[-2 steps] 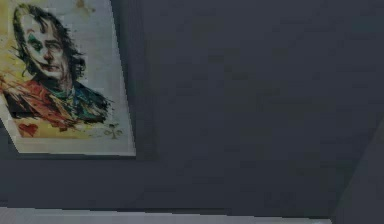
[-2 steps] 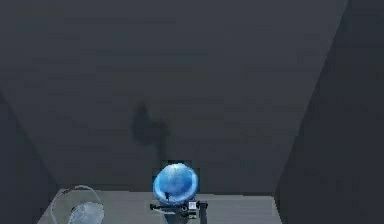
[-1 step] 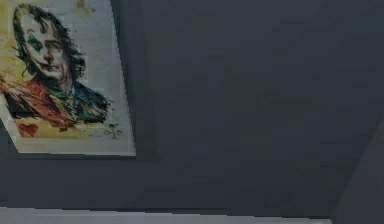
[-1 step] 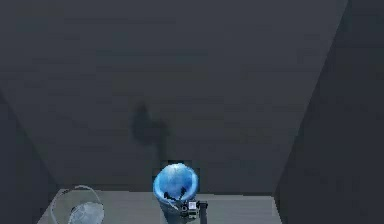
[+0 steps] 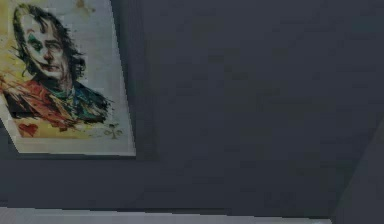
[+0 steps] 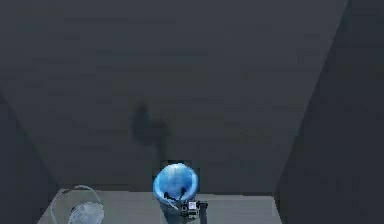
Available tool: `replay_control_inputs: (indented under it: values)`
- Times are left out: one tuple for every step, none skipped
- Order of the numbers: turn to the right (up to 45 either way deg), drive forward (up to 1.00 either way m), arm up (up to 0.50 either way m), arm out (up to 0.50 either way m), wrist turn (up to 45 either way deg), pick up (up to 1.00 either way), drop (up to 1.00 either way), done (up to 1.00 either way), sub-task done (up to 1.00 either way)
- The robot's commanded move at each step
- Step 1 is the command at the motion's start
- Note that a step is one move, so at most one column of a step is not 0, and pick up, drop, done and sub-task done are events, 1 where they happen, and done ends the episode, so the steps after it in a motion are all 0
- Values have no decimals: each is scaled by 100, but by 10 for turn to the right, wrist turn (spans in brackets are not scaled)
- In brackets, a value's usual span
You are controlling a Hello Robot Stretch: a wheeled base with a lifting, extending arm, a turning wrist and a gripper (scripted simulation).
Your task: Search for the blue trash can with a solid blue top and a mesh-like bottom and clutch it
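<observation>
Dark wall (image 6: 230,80) behind — search appears complete: my gripper (image 6: 192,207) is at the blue trash can (image 6: 175,182), whether held I cannot tell — next, a verifying lift.

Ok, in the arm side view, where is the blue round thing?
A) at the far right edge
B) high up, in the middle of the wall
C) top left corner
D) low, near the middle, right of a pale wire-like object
D: the blue round thing shows low near the middle, with the pale wire-like object to its left and the gripper just below it in the picture.
</observation>
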Motion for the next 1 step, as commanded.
replay_control_inputs:
  values:
    - [0, 0, 10, 0, 0, 0, 0, 0, 0]
